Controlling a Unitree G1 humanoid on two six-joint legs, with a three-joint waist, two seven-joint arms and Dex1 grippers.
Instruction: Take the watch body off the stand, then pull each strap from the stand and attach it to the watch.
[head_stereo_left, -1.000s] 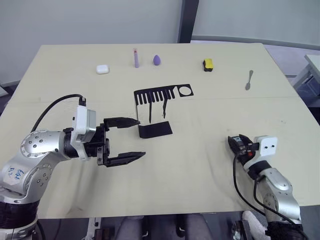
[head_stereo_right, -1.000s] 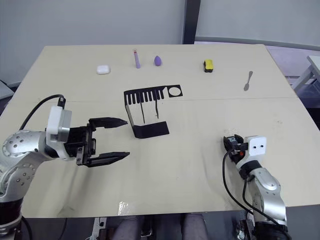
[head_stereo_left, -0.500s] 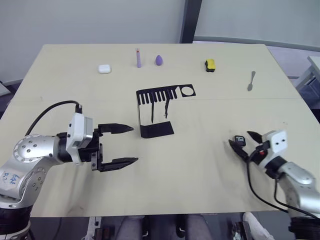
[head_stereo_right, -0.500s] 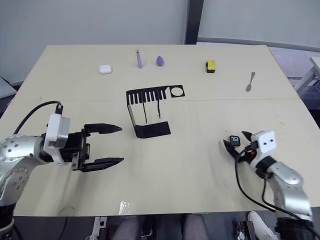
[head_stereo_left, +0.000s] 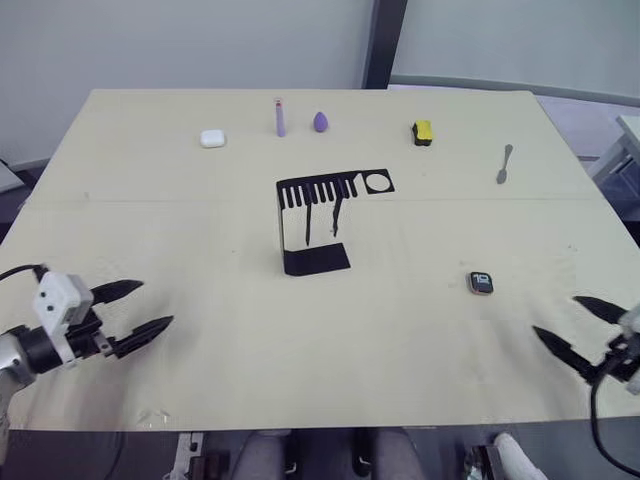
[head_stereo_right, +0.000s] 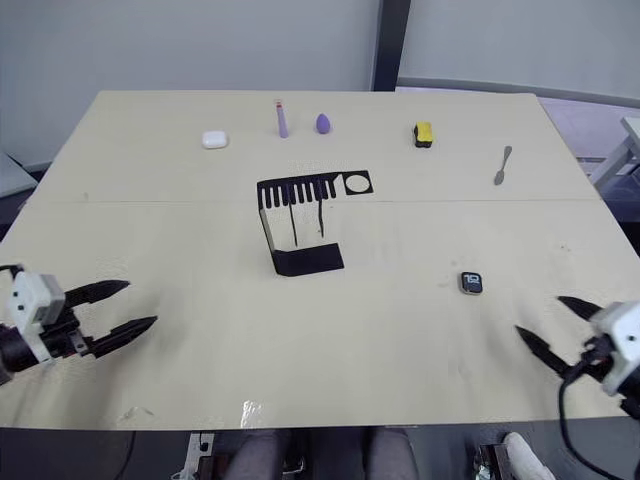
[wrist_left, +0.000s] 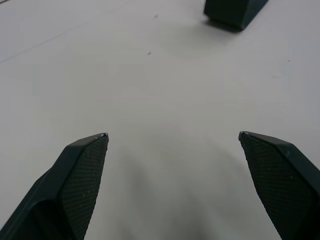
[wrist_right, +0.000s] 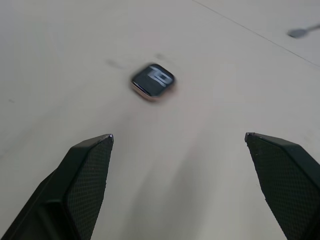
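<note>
At the near edge of the table (head_stereo_left: 200, 370), the left claw (head_stereo_left: 138, 309) hangs wide and empty at the left corner, and the right claw (head_stereo_left: 583, 326) hangs wide and empty at the right corner. The watch body (head_stereo_left: 481, 283), a small rounded-square case with a black screen, white digits and a metallic rim, lies flat on the table ahead of the right claw, apart from its fingers. Bare tabletop surrounds it on every side. Farther in, near the middle, the stand (head_stereo_left: 313, 222) sits on its flat foot, and the two straps (head_stereo_left: 320, 223) hang from its comb as thin dark strips, their detail hard to make out. Along the far side sit a white case (head_stereo_left: 212, 139), a lilac stick (head_stereo_left: 280, 117), a purple teardrop (head_stereo_left: 320, 122), a yellow-black block (head_stereo_left: 423, 131) and a spoon (head_stereo_left: 504, 163).
</note>
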